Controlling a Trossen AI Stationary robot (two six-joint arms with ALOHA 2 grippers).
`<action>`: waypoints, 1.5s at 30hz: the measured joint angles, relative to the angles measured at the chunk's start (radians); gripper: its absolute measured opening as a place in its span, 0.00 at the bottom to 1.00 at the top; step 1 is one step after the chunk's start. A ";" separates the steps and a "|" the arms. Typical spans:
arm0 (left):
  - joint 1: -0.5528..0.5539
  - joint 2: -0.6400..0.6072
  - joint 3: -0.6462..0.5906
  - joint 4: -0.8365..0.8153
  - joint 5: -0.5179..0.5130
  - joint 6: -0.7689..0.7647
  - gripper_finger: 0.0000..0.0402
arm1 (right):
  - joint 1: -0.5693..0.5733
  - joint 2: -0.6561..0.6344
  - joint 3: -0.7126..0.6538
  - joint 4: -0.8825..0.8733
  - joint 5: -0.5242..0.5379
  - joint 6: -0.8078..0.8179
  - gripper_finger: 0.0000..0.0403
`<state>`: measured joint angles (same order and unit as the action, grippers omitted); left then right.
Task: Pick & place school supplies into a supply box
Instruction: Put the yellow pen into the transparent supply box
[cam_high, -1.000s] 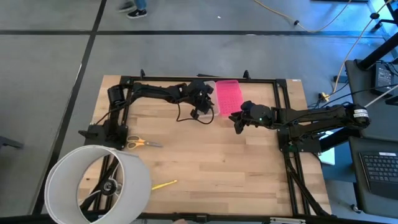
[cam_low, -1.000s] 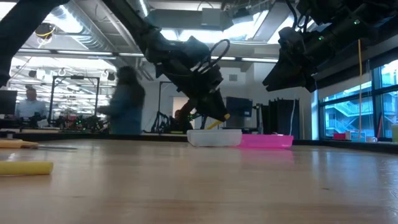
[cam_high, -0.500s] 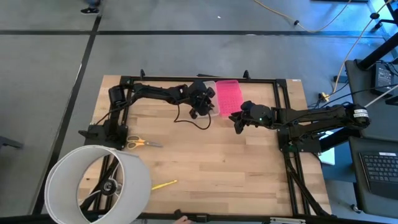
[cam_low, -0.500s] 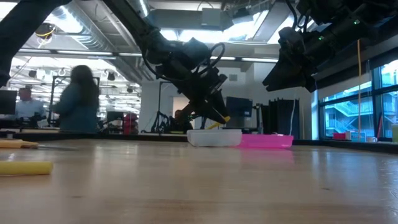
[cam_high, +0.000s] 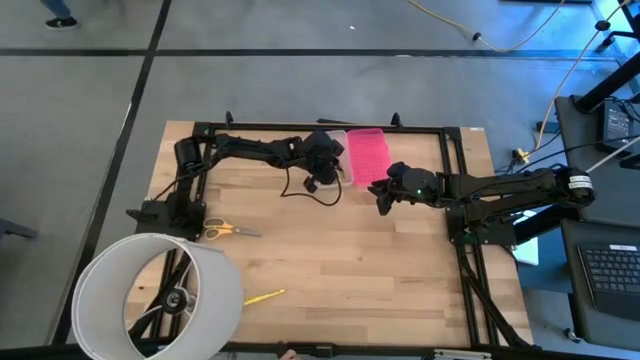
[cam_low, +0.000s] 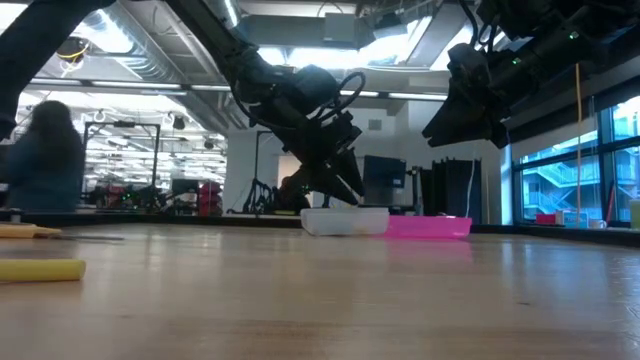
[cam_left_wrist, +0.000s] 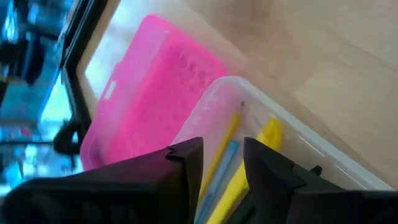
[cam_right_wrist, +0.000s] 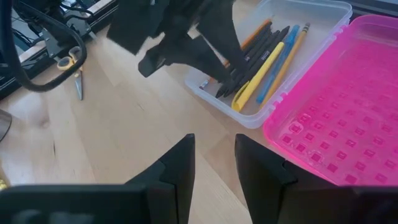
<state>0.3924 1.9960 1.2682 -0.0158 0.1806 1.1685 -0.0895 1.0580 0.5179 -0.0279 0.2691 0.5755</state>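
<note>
Supply box: clear case lay at the top centre of the worktop in the high view, its pink lid open flat just beside it on the right side of that view; in the low view the clear case and the pink lid sat side by side at mid-frame
Contents: yellow marker, blue-grey pen, pencil and black pens lay side by side inside the case; the left wrist view showed the yellow marker, the pencil and the blue-grey pen in it
Left end effector: was over the case at the top centre of the high view, tips pointing down into it in the low view; its fingers stood apart with a gap and nothing between them
Right end effector: hung above the worktop right of centre, just below the lid's corner in the high view, clear of everything; its fingers stood apart with only bare wood between them
Scissors: yellow-handled pair lay flat at the left of the high view, well apart from the case
Loose yellow marker: lay at lower centre-left of the high view, beside the hoop; seen at the far left in the low view
Hoop: large white cylinder filled the lower left corner of the high view
Worktop: pale wood
Background: a person was at the left edge of the low view, beyond the worktop
</note>
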 joint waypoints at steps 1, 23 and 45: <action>-0.004 -0.007 0.000 0.006 -0.018 -0.035 0.27 | 0.000 0.000 0.000 0.000 0.000 0.000 0.29; -0.325 -0.271 -0.001 -0.075 0.262 -1.285 0.23 | 0.000 0.000 0.000 -0.019 -0.063 -0.043 0.29; -0.646 -0.204 -0.002 -0.468 0.128 -1.551 0.53 | 0.000 0.000 0.000 -0.019 -0.115 -0.060 0.29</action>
<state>-0.2537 1.7924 1.2663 -0.4834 0.3085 -0.3822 -0.0891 1.0584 0.5179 -0.0471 0.1543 0.5158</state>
